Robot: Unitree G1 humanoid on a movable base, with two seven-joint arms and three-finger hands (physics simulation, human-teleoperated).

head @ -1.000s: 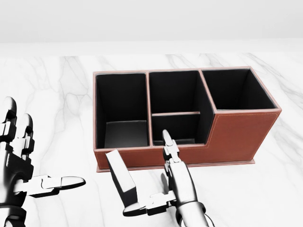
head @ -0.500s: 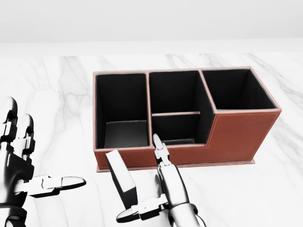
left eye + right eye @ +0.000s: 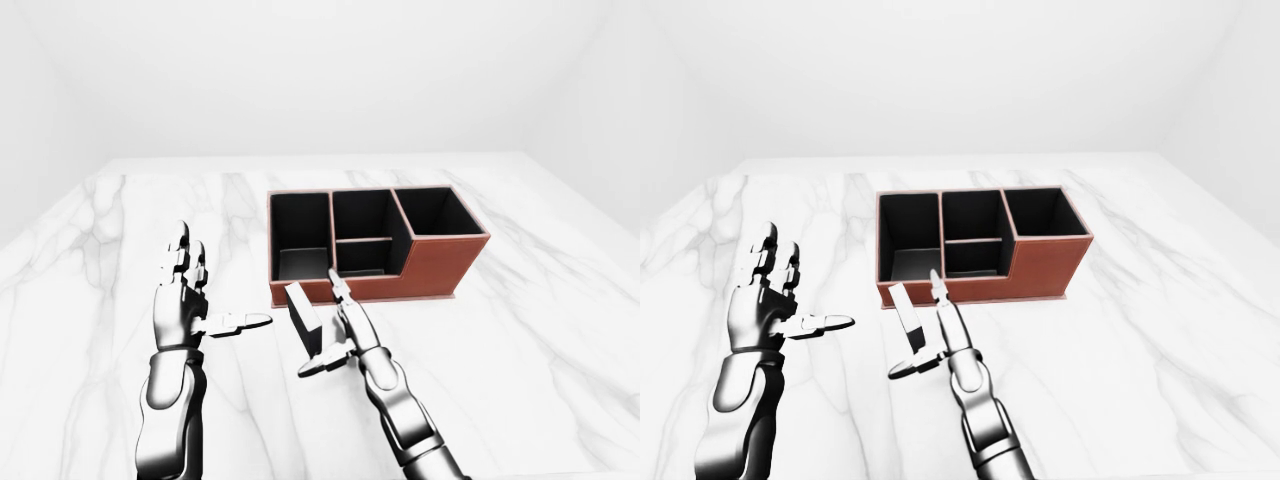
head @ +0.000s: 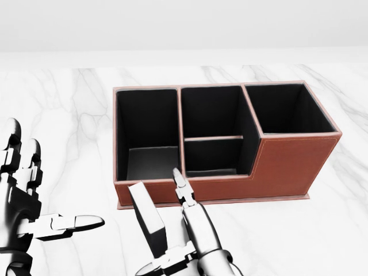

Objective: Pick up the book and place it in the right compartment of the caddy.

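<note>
Our right hand (image 4: 187, 238) reaches up from the bottom edge of the head view with its fingers spread: one long finger points toward the caddy's low wall and the thumb juts out to the view's left under the book, so the hand is open and grips nothing, though whether the thumb touches the book we cannot tell. We see the white marble table (image 3: 540, 330) filling most of each view, its far edge meeting a pale wall. On it, toward the far half and somewhat right of centre in the left-eye view, sits the brown caddy (image 4: 287, 164) with black-lined compartments: a tall one at the view's left, two smaller stacked ones in the middle, and a raised one at the right, all bare inside. Our left hand (image 4: 26, 201) stands at the head view's left edge, two fingers upright and the thumb held out level toward the right, open and well apart from everything. Smallest is the white-and-black book (image 4: 146, 215), standing tilted on the table just beside the caddy's near left corner
</note>
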